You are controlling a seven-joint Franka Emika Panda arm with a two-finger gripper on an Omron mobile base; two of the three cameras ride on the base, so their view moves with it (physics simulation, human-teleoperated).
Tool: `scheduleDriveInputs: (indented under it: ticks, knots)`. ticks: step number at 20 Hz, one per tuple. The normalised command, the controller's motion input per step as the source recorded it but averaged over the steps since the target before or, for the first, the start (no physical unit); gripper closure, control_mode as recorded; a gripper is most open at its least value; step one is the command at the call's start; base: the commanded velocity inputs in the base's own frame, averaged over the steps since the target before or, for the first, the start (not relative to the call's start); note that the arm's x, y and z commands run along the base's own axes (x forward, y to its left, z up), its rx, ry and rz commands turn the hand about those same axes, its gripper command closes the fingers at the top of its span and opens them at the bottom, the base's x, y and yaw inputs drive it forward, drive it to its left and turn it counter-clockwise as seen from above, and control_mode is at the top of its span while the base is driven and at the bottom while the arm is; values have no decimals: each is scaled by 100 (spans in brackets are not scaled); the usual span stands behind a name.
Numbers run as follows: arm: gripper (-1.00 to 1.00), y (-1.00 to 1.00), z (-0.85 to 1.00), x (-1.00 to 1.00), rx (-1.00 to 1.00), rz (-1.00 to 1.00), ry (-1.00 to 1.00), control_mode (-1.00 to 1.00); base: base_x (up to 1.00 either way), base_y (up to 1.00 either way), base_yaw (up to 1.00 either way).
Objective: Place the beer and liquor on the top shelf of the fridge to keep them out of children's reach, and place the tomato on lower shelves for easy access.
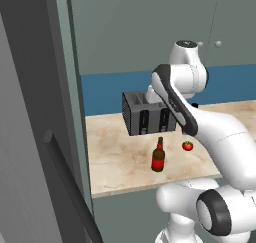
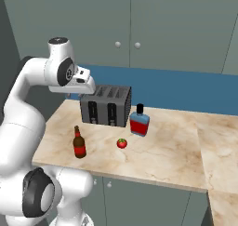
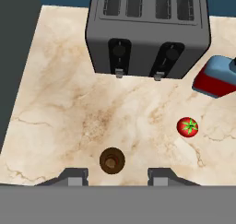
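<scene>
The fridge (image 1: 35, 137) fills the left of the left base view as a tall grey slab with its long dark handle (image 1: 70, 182), standing at the end of the counter (image 2: 176, 150); its shelves cannot be seen from here. On the marble counter, a dark toaster (image 2: 106, 105) sits against the blue back wall. Just to the right of it, as the right base view has it, stands the liquor (image 2: 139, 122), a squat blue-and-red bottle with a black cap. The beer (image 2: 79, 142) stands upright nearer the front edge, in front of the toaster, and the tomato (image 2: 122, 143) lies between the two bottles, apart from both.

The claw (image 3: 112, 178) hangs high above the counter, pointing down. Its two tips are set moderately apart with nothing between them, so it holds nothing.

What matters for the next move: in the hand view the beer (image 3: 112, 161) shows as a round brown cap seen end-on, just above the gap between the tips. Its long axis therefore runs straight along the claw's line of sight, nearly below it. A plain descent, I judge, would bring the tips either side of the neck. The tomato (image 3: 187, 126) and liquor (image 3: 216, 78) lie well off to one side.
</scene>
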Motion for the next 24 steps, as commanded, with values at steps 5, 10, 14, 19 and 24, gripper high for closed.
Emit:
scheduleDriveInputs:
  ticks: [5,10,14,19,24]
  knots:
    - [-100,0,-9,-26,0,1,-3,-100,0,0,0]
    - [-100,0,-24,-51,0,8,-15,-100,0,0,0]
    - [-100,-5,-18,-40,0,13,-10,-100,0,0,0]
    - [-100,-24,-12,-23,0,8,-3,-100,0,0,0]
    - [-100,-21,-17,-18,0,11,0,-100,0,0,0]
